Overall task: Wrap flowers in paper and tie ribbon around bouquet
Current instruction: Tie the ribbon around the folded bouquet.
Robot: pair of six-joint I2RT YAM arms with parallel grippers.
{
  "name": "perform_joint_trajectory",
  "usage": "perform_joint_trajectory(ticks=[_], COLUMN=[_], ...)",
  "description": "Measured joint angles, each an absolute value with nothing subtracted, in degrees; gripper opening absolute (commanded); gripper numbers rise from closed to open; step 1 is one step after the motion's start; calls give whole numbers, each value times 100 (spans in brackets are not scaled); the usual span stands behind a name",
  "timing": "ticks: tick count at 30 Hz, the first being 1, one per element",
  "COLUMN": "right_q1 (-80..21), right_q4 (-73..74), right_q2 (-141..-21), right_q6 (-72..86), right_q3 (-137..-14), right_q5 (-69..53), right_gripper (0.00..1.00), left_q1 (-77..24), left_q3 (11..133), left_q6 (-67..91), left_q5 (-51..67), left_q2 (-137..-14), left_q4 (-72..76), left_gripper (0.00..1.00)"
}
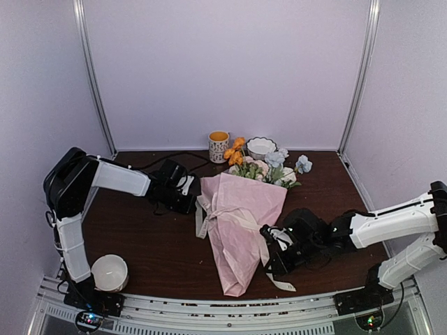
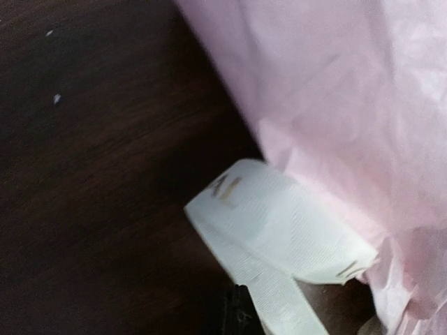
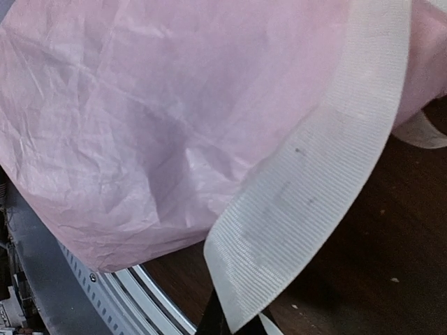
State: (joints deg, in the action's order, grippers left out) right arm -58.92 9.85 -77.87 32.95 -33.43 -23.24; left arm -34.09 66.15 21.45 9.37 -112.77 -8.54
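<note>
The bouquet lies in the middle of the table, a cone of pink paper (image 1: 241,237) with its narrow end toward me. The flowers (image 1: 269,162), white, pale blue and orange, stick out of its far end. The cream ribbon (image 1: 234,218) crosses the cone. My left gripper (image 1: 193,202) sits at the cone's left edge, shut on a ribbon strip (image 2: 279,241) that folds over and runs down into its jaws (image 2: 269,324). My right gripper (image 1: 269,255) is at the cone's right side, shut on the other ribbon (image 3: 307,188) end, which leads up over the paper (image 3: 154,118).
A patterned mug with a yellow inside (image 1: 218,146) and a white scalloped bowl (image 1: 260,146) stand at the back behind the flowers. A white round bowl (image 1: 110,272) sits at the near left by the left arm's base. A metal rail (image 1: 230,314) runs along the near edge.
</note>
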Motion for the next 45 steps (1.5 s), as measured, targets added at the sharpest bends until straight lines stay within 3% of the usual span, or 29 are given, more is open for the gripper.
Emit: perform_joint_trajectory(ticks=[8, 17, 24, 30, 31, 32, 35, 36, 45], right_q1=[-5033, -5015, -5011, -5011, -5009, -5006, -4982, -4965, -4394], right_q4=[1459, 1653, 1660, 1721, 1739, 1743, 1793, 1835, 2171], right_q2=[-6963, -6989, -7205, -7244, -7242, -7242, -7190, -7159, -6781], right_q6=[3247, 3107, 2985, 2941, 2921, 2899, 2860, 2856, 2794], right_q3=[-3234, -3234, -3238, -3301, -3332, -3354, -3404, -3417, -3426], right_q5=[-1994, -1997, -2067, -2071, -2069, -2067, -2049, -2040, -1839], right_gripper=[0, 0, 0, 0, 0, 0, 0, 0, 0], left_q1=[-2877, -3518, -4654, -4552, -4543, -4541, -4543, -4543, -4504], left_q3=[6012, 4984, 4405, 4873, 5000, 5068, 5109, 5111, 5006], left_q6=[2244, 1896, 1140, 729, 679, 646, 607, 582, 709], left_q5=[615, 1457, 1708, 1243, 1234, 1253, 1286, 1256, 519], left_q2=[-10707, -9542, -8794, -9590, -9751, -9843, -9911, -9911, -9415], left_q4=[-974, -569, -309, -600, -613, -604, -591, -598, -1070], left_gripper=[0, 54, 60, 59, 54, 46, 4, 0, 0])
